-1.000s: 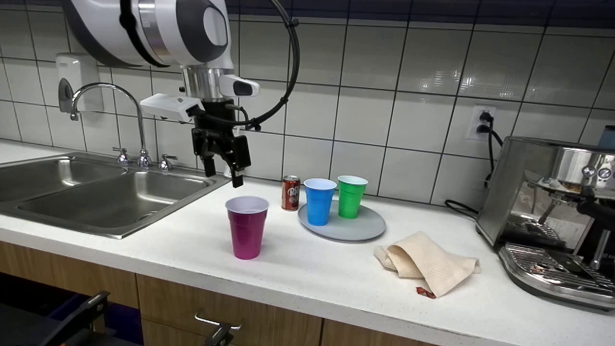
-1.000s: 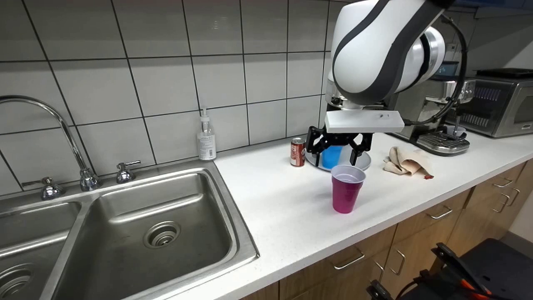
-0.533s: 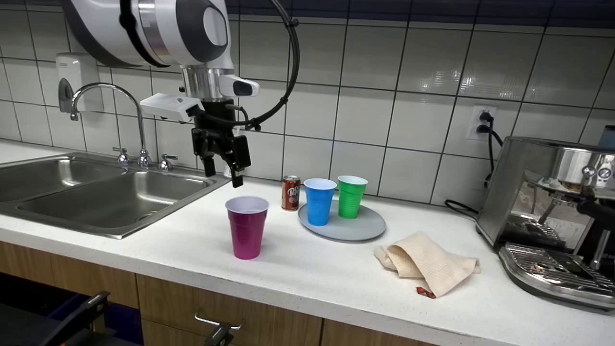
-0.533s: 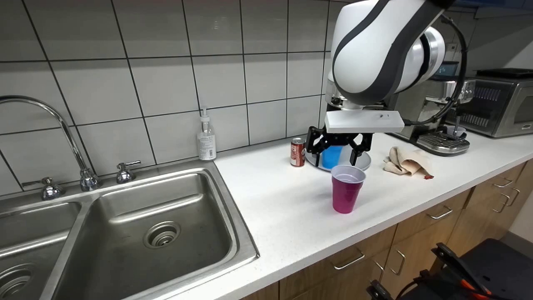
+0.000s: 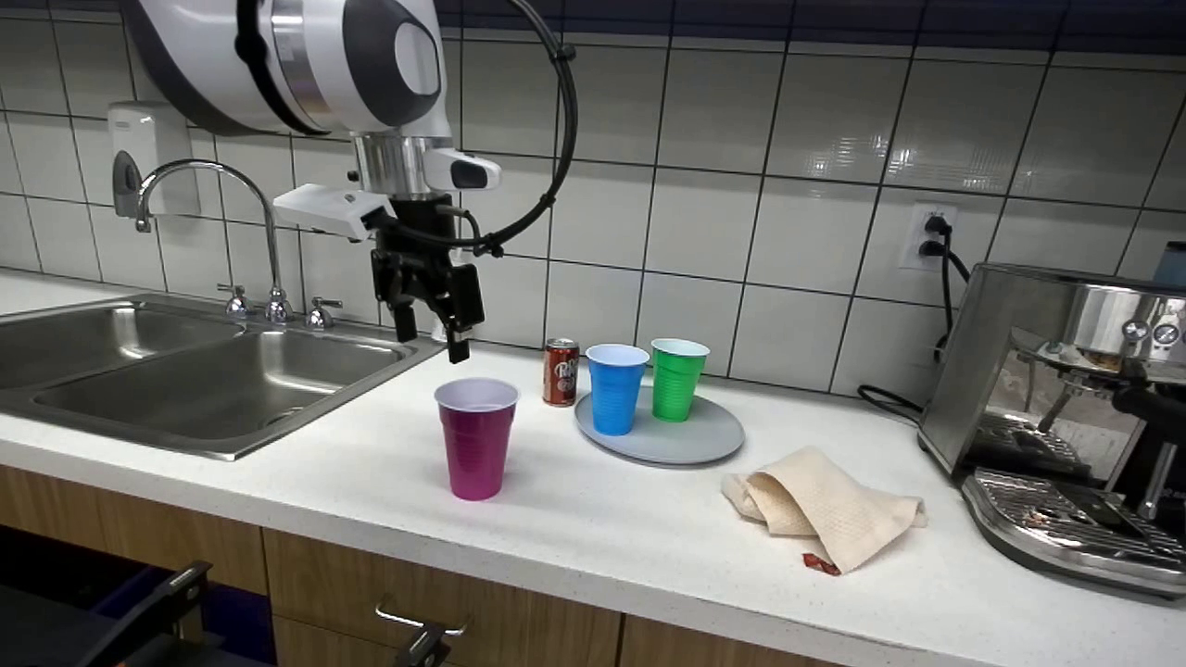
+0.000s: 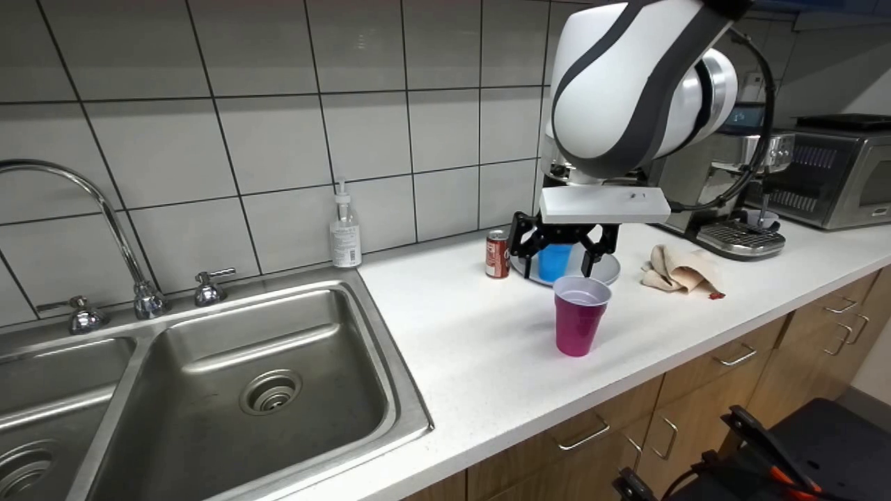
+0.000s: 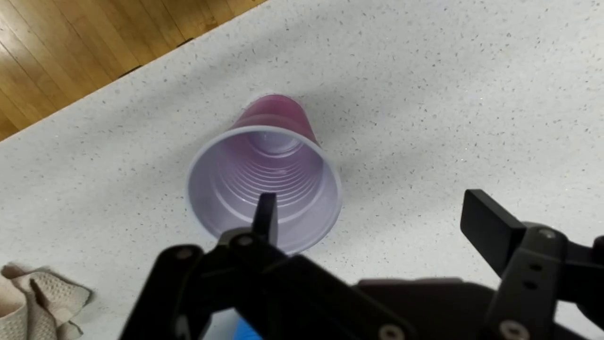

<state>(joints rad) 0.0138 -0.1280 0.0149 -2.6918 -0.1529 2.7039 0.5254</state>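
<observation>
My gripper [image 5: 432,343] is open with nothing between its fingers, in the air above the white counter. It also shows in an exterior view [image 6: 557,274] and in the wrist view [image 7: 370,203]. Nearest is an upright magenta cup [image 5: 475,454] with a pale inside, below the gripper and apart from it. In the wrist view one finger [image 7: 265,215] overlaps the mouth of the cup [image 7: 278,113]; the other finger [image 7: 490,231] is over bare counter. A blue cup [image 5: 615,398] and a green cup [image 5: 676,389] stand on a grey plate [image 5: 709,445].
A red soda can [image 5: 560,373] stands beside the plate. A beige cloth [image 5: 834,509] lies crumpled, with a small red scrap [image 5: 821,564] by it. A steel sink [image 6: 407,410] with a faucet, a soap bottle [image 6: 345,236] and an espresso machine [image 5: 1047,371] flank the area.
The arm and gripper have shifted very slightly, a little to the left in an exterior view. The gripper stays open. The cups, can, plate and cloth have not moved.
</observation>
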